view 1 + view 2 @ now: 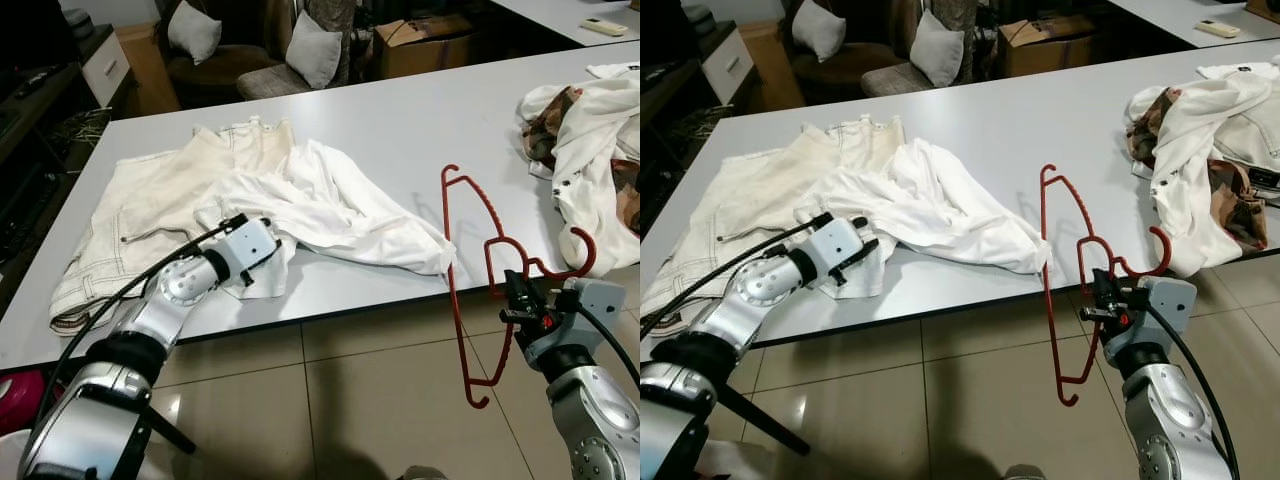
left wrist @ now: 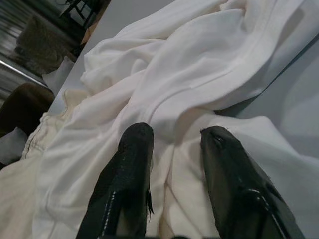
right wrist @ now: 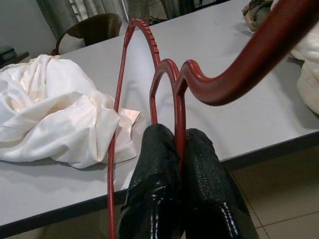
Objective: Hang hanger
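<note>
Right wrist view: right gripper clamped on red hanger | white shirt | table

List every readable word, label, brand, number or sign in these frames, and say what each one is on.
None can be read.
The cardboard box behind the table shows no legible print.
The small white device on the far table has markings too small to read.
The red hanger, clamped in the right gripper, is plain.
The white shirt under the left gripper shows no tag or print.
</note>
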Robot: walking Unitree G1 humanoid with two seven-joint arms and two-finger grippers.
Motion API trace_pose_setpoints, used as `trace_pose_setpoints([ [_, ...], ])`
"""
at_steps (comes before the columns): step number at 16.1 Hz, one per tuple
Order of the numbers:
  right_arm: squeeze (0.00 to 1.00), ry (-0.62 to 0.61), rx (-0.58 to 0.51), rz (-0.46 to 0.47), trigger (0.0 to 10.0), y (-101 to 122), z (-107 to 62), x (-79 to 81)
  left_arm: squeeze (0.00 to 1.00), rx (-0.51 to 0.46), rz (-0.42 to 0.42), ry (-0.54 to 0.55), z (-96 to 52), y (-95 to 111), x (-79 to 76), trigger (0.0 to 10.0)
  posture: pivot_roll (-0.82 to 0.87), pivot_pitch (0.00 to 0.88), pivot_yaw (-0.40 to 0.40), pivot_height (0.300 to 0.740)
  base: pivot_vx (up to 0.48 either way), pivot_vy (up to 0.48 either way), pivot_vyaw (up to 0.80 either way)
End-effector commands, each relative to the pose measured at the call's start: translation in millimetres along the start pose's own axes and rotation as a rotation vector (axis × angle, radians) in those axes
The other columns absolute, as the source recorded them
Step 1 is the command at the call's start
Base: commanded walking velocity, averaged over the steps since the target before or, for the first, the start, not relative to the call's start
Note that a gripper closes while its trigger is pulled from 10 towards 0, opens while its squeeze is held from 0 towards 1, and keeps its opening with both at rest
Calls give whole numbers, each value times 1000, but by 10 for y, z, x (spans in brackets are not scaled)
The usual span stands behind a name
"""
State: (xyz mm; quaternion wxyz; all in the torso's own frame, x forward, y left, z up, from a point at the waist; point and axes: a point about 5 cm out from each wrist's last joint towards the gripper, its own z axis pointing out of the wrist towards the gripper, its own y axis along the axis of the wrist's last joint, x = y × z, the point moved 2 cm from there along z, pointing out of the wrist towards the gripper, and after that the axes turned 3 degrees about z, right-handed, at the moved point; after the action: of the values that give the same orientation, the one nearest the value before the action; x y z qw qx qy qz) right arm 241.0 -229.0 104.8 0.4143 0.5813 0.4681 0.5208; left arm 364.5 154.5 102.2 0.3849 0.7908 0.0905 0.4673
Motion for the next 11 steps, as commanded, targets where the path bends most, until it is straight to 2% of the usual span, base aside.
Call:
trace_pose_setpoints([
  [1,0,11,17,3,10000,-27,7,30,0,24,17,5,22,-14,17,10000,-268,0,150,740,0,0,0],
  [5,0,8,15,2,10000,-20,-4,27,0,24,6,54,114,47,49,10000,-277,0,149,740,0,0,0],
  [8,0,8,12,-3,10000,1,13,13,0,55,28,86,170,66,96,10000,-280,0,146,740,0,0,0],
  [11,0,14,12,-4,10000,0,29,25,0,111,60,120,132,-22,175,10000,-273,0,134,740,0,0,0],
])
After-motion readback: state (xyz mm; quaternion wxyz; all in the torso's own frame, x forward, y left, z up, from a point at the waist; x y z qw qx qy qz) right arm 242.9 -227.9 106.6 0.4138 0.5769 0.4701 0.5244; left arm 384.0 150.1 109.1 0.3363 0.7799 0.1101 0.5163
